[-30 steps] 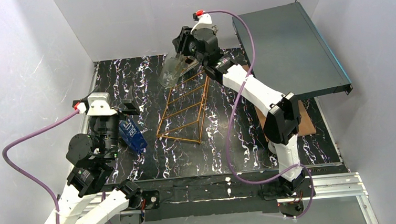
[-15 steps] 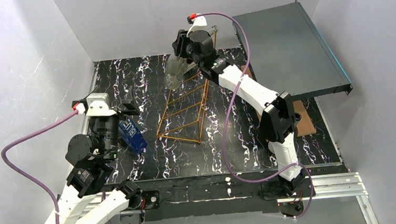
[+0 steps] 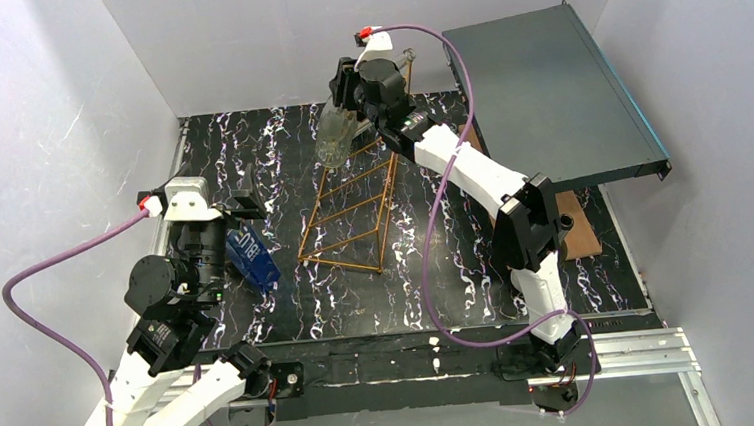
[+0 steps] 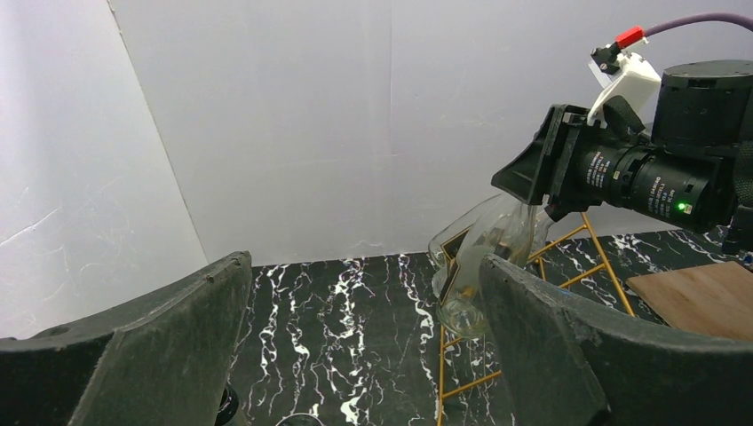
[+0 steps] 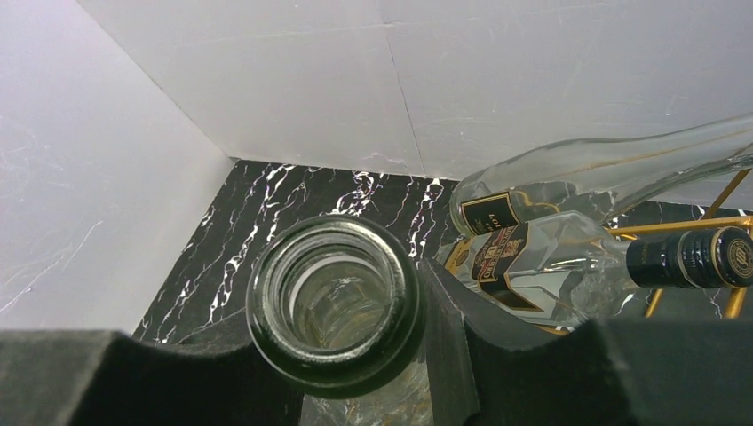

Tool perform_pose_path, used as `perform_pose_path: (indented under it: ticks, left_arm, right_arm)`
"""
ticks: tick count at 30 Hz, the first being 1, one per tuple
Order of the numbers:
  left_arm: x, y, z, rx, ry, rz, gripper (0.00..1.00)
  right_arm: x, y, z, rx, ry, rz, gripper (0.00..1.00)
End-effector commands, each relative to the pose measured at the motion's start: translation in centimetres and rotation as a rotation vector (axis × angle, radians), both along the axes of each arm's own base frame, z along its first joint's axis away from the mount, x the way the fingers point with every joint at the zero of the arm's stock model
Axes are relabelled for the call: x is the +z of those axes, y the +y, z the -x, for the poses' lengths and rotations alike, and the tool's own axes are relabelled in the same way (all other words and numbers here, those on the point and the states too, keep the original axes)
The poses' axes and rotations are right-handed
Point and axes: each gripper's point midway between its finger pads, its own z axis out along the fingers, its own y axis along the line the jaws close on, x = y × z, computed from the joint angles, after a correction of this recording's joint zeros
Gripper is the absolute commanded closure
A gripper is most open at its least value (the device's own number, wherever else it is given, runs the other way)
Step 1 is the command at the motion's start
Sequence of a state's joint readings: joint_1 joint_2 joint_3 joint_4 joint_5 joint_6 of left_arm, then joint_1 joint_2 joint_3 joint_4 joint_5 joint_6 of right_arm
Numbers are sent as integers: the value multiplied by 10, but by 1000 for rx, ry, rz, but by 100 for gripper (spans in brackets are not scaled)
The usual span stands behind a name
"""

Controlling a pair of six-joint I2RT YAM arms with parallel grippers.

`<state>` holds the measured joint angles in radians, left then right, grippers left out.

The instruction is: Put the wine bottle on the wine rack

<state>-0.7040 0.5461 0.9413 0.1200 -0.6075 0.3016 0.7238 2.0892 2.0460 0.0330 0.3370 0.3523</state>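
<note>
A clear glass wine bottle [image 3: 334,136] hangs neck-up from my right gripper [image 3: 352,82], which is shut on its neck. Its base hovers over the far end of the copper-gold wire wine rack [image 3: 348,210]. In the right wrist view the bottle's open mouth [image 5: 333,297] sits between the dark fingers [image 5: 457,333]. The left wrist view shows the same bottle [image 4: 479,284] above the rack [image 4: 582,241]. My left gripper [image 3: 244,198] stands open at the table's left, far from the rack, with nothing between its fingers [image 4: 568,346].
Two more clear bottles [image 5: 550,262] [image 5: 604,169] lie at the rack's far end, one with a black cap. A blue labelled item [image 3: 253,257] lies beside my left gripper. A dark flat box [image 3: 555,90] leans at back right over a wooden board [image 3: 582,227].
The right gripper has turned and shifted slightly, swinging the held bottle from a slant to nearly upright over the rack's far end. The left arm has not moved.
</note>
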Motion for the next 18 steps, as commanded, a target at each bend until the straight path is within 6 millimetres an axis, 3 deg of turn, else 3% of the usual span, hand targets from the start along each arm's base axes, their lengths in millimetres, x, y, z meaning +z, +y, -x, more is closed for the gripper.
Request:
perform_pose_path:
  ticks: [1, 18]
  left_arm:
    - [8, 2, 2, 1, -29, 35, 1]
    - [10, 5, 5, 3, -37, 41, 1]
  right_arm:
    - [98, -10, 1, -36, -246, -189, 99]
    - [39, 9, 4, -52, -238, -35, 99]
